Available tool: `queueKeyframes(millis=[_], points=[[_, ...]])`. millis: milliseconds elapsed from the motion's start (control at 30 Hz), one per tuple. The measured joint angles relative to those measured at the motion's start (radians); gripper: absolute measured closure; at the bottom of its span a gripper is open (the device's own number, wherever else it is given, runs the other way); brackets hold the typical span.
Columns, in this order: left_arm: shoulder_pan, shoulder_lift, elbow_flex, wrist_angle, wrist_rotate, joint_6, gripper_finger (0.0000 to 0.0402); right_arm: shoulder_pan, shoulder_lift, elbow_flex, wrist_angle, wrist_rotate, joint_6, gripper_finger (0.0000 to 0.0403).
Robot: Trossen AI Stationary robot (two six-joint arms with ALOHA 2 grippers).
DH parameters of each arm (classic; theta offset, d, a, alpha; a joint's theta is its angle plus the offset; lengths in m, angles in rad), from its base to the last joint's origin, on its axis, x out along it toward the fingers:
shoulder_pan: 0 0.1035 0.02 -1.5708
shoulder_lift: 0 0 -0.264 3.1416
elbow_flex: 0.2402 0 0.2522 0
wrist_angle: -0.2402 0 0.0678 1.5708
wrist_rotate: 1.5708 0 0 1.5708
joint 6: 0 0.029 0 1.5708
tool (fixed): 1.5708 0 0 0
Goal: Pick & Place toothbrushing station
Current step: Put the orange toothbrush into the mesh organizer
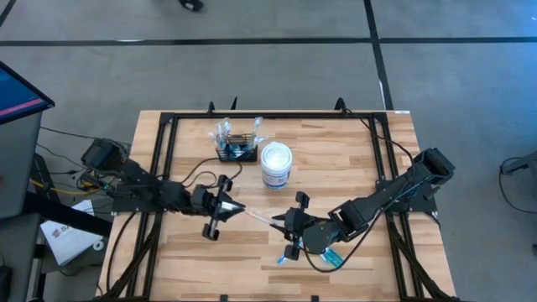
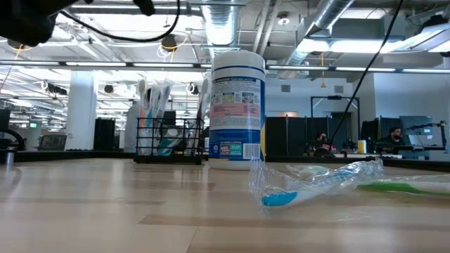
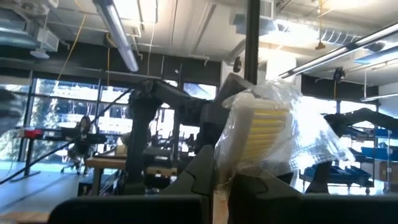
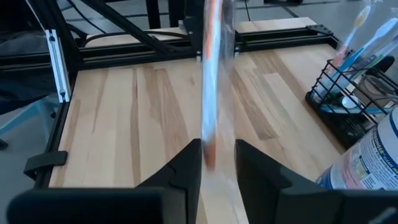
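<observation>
The toothbrushing station [image 1: 237, 148] is a black wire rack holding several brushes. It stands on the table at the far side, next to a white tub [image 1: 276, 165], and shows in the low view [image 2: 169, 137] and the right wrist view [image 4: 348, 93]. A toothbrush in clear wrap [image 1: 256, 216] spans between my two grippers at mid-table. My left gripper [image 1: 233, 208] is shut on its bristle end and my right gripper [image 1: 281, 222] is part open around its orange handle end. The held brush is out of the low view. My left gripper pinches the wrapped toothbrush between its two fingers [image 3: 202, 177], close behind the bristle head [image 3: 261, 130], which sticks out past the fingertips in crumpled clear wrap. The fingers come about level from the table's left side, along the brush. My right gripper is part open, with the orange handle [image 4: 211, 146] loose between its two fingers [image 4: 186, 168], wrap and all. The fingers come about level from the table's right side and lie along the brush. The handle runs on past the fingertips, above the table top.
A second wrapped brush with a blue head [image 1: 331, 256] lies on the table near the right gripper and shows in the low view [image 2: 309, 188]. The black frame rails [image 1: 164, 159] border the table's left, far and right sides. People sit at desks beyond [image 2: 323, 143].
</observation>
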Motion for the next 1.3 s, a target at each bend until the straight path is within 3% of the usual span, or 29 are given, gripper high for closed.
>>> queueKeyframes(millis=[200,567,967,1167,1300], points=[[0.000,-0.166,-0.082,-0.126,-0.075,-0.009,0.0394,-0.012,0.000,0.000,-0.021,-0.001,0.001,0.0316],[0.000,-0.382,-0.100,-0.447,-0.353,-0.014,0.0395,-0.012,0.011,0.000,-0.024,-0.005,0.002,0.0316],[0.001,-0.461,-0.096,-0.590,-0.553,-0.024,0.0395,-0.016,0.056,-0.005,-0.078,-0.063,0.059,0.0316],[0.014,-0.498,-0.011,-0.819,-0.668,-0.021,0.0395,-0.017,0.118,-0.003,-0.080,-0.067,0.089,0.0316],[0.054,-0.495,0.064,-0.940,-0.680,-0.022,0.0395,-0.017,0.156,-0.003,-0.083,-0.087,0.094,0.0316]])
